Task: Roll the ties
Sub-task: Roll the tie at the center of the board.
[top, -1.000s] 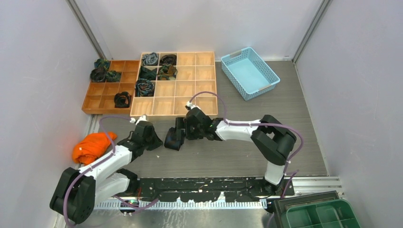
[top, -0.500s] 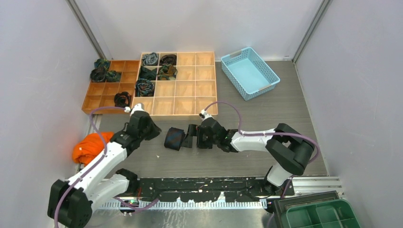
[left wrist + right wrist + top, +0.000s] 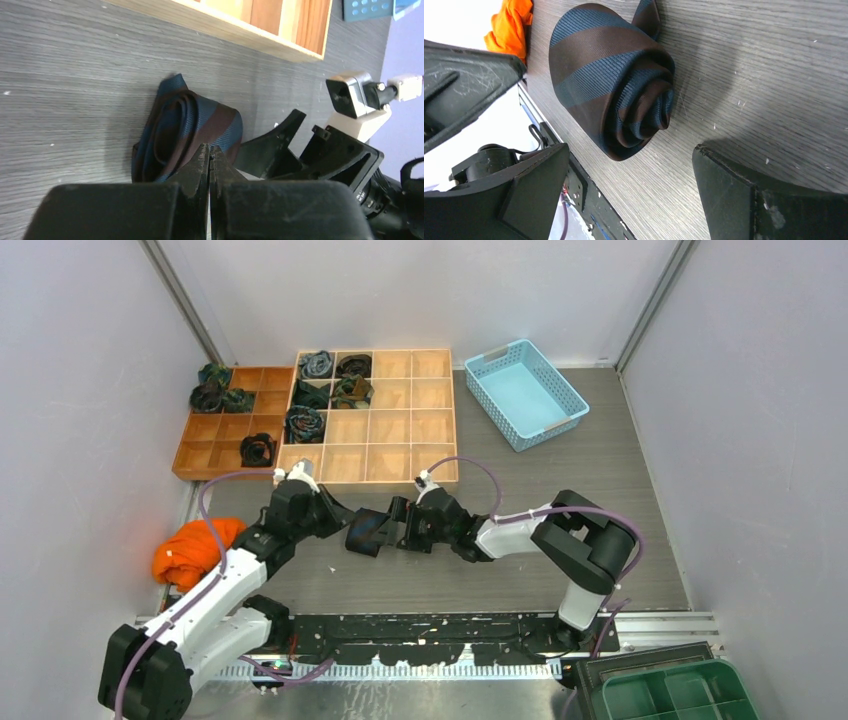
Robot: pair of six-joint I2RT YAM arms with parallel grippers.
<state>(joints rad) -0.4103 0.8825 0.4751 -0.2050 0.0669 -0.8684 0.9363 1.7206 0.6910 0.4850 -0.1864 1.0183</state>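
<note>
A rolled tie (image 3: 368,531) with navy and brown stripes lies as a coil on the grey table between my two grippers. It shows in the left wrist view (image 3: 187,131) and in the right wrist view (image 3: 611,82). My left gripper (image 3: 335,512) is shut and empty, its tips just left of the coil (image 3: 209,152). My right gripper (image 3: 398,523) is open just right of the coil, and its spread fingers (image 3: 744,200) do not touch it. Several more rolled ties (image 3: 304,424) sit in the wooden trays.
A light wooden compartment tray (image 3: 410,430) and a darker one (image 3: 215,440) stand at the back left. A blue basket (image 3: 525,392) is at the back right. An orange cloth (image 3: 190,548) lies by the left arm. A green bin (image 3: 680,690) sits at the front right.
My right gripper backed off from the coil to the right, then edged back toward it. My left gripper rose at the coil's left side.
</note>
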